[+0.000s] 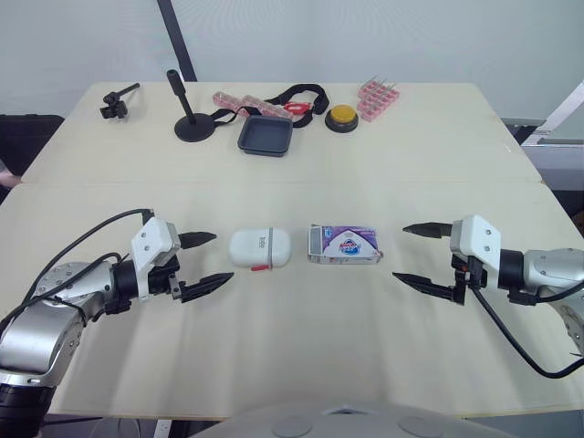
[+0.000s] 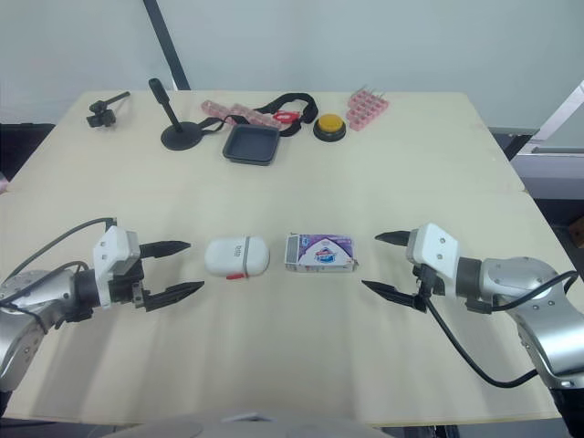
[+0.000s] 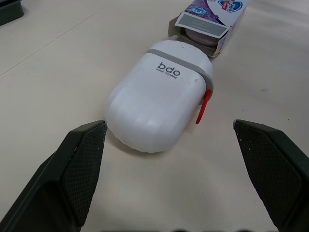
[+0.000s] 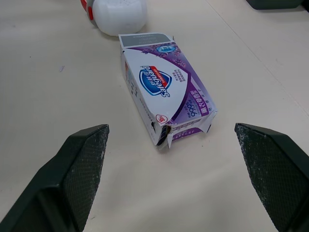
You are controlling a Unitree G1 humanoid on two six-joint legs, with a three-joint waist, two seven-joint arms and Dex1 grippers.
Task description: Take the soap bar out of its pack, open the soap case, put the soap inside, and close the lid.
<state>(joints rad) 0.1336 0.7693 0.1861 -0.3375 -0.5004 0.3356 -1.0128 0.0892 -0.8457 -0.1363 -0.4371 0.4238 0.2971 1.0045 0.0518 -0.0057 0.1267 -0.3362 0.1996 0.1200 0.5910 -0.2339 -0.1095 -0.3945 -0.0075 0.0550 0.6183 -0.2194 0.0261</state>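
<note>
A white oval soap case (image 1: pixel 259 247) with a grey band and a red latch lies shut on the table's middle. Right beside it lies the purple-and-white soap pack (image 1: pixel 343 245), its left end flap open with the pale soap bar (image 3: pixel 202 35) showing inside. My left gripper (image 1: pixel 206 261) stands open just left of the case (image 3: pixel 157 99), nothing between its fingers. To the right of the pack (image 4: pixel 164 89), my right gripper (image 1: pixel 415 255) is open and empty as well.
At the table's far side stand a black stand (image 1: pixel 190 121), a dark square tray (image 1: pixel 265 136), a yellow button (image 1: pixel 342 116), pink racks (image 1: pixel 378 99), a black strap (image 1: pixel 301 96) and a small clamp (image 1: pixel 116 100). A seam (image 1: pixel 274 181) crosses the table.
</note>
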